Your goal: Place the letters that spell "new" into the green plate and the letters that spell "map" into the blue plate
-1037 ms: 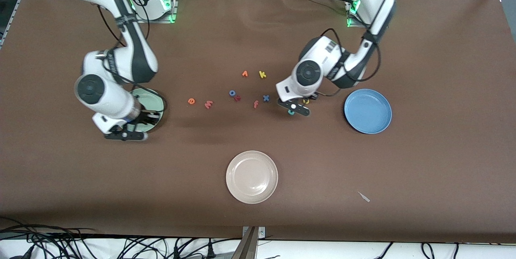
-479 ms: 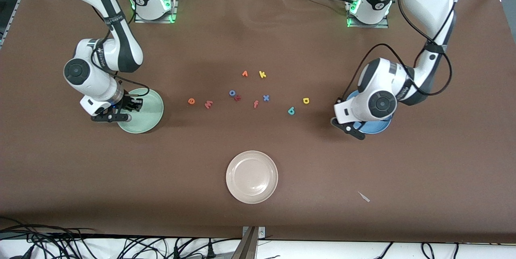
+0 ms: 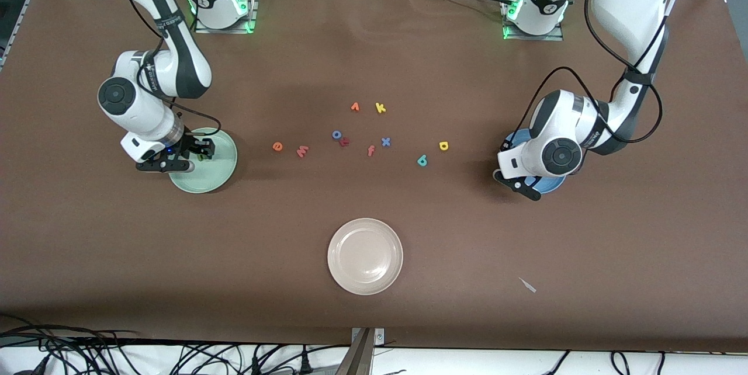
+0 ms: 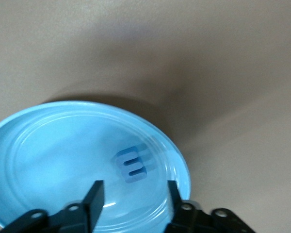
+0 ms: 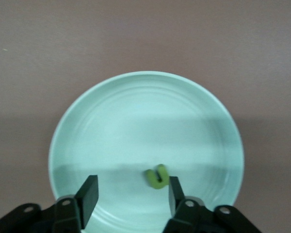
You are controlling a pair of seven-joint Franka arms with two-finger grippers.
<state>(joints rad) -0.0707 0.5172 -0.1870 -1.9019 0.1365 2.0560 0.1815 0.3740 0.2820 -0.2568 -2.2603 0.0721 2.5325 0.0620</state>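
Observation:
My left gripper (image 4: 132,196) hangs open over the blue plate (image 4: 43,145), and the blue "m" (image 4: 132,165) lies loose in the plate under its fingers. My right gripper (image 5: 129,194) hangs open over the green plate (image 5: 145,116). The green "n" (image 5: 157,176) is in that plate, close to one finger and not gripped. On the table between the plates lie the orange "e" (image 3: 277,146), the pinkish "w" (image 3: 302,151), the yellow "a" (image 3: 443,145) and the teal "p" (image 3: 422,160). The left arm hides most of the blue plate (image 3: 552,186) in the front view.
Other letters lie in the middle: a blue "o" (image 3: 336,134), a dark red letter (image 3: 344,142), a salmon "f" (image 3: 370,150), a blue "x" (image 3: 385,142), an orange letter (image 3: 355,107), a yellow "k" (image 3: 380,108). A cream plate (image 3: 365,256) sits nearer the camera, with a small scrap (image 3: 527,285) toward the left arm's end.
The left arm swung from the letters over to the blue plate. Both grippers opened, letting the "m" and the "n" go into their plates.

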